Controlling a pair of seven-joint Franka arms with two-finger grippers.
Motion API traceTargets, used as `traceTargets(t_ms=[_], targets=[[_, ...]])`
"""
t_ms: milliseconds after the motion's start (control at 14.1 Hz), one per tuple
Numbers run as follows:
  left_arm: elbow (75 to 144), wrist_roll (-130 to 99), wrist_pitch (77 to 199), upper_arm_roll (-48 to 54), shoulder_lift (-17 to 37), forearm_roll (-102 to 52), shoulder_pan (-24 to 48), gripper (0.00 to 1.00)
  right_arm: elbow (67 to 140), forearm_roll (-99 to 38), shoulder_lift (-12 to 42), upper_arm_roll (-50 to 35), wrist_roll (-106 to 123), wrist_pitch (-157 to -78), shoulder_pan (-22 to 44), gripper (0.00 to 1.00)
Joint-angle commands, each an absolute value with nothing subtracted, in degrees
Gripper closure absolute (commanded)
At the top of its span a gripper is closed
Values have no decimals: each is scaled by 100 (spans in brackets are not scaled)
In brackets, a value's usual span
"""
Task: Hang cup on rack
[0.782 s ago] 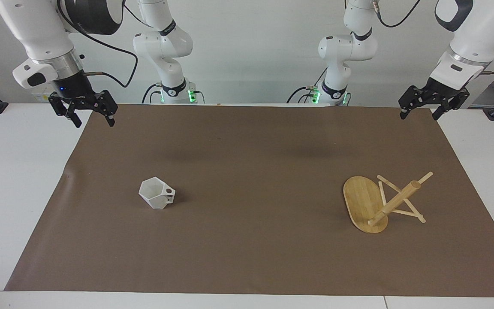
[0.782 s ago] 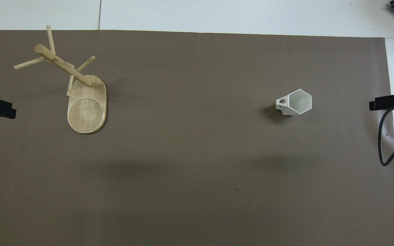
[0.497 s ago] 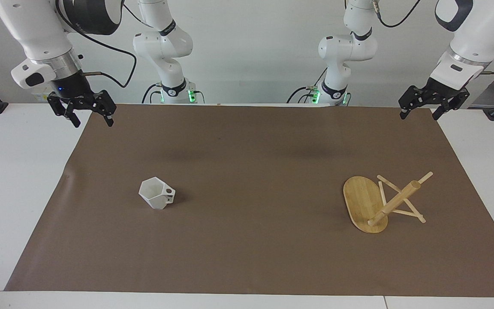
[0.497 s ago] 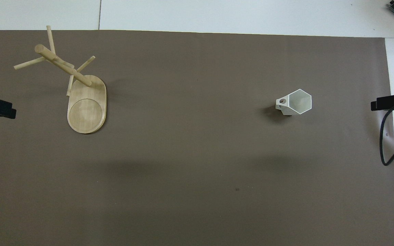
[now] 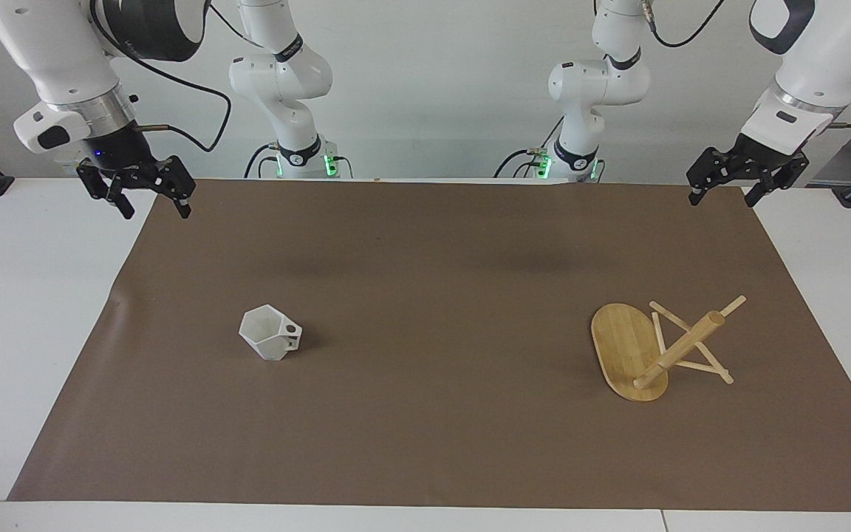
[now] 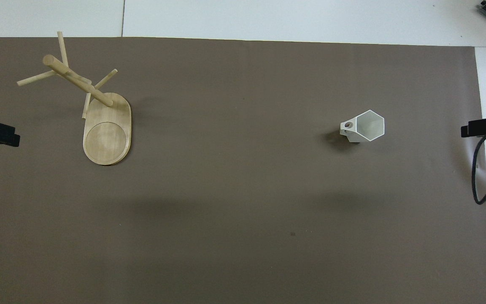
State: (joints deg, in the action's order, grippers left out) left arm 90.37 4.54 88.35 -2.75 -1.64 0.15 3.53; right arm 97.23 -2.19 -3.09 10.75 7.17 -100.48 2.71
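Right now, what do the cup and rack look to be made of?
Cup: probably ceramic or plastic, matte white, with flat facets and no glare. Rack: light wood, likely bamboo, with faint grain lines on its oval base and an unpainted, satin surface.

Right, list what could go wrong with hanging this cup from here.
1. The cup stands upright with its handle pointing toward the rack; a poor grasp could cover the handle's hole, leaving nothing to thread on a peg.
2. The pegs are thin and slanted, and the hole is small, so a slight misalignment might knock the rack instead.
3. The right gripper and left gripper, both open, hang over the brown mat's side edges, so a long approach remains.
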Motion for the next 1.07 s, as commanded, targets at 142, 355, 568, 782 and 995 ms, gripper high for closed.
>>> traceTargets(t_ms=[142,355,568,782,995], targets=[[9229,457,8886,-220,-325,-44,281,0,9861,-114,-431,1055,782,-10090,246,0],[9229,457,8886,-229,-325,-44,281,0,9853,-114,-431,1055,782,-10099,246,0],[9229,457,8886,-220,-325,-44,281,0,9853,-106,-431,1055,782,-10116,246,0],[9229,457,8886,-220,-325,-44,281,0,9853,-114,-431,1055,782,-10151,246,0],[9229,457,8886,-220,-325,-44,281,0,9853,-114,-431,1055,782,-10160,246,0]])
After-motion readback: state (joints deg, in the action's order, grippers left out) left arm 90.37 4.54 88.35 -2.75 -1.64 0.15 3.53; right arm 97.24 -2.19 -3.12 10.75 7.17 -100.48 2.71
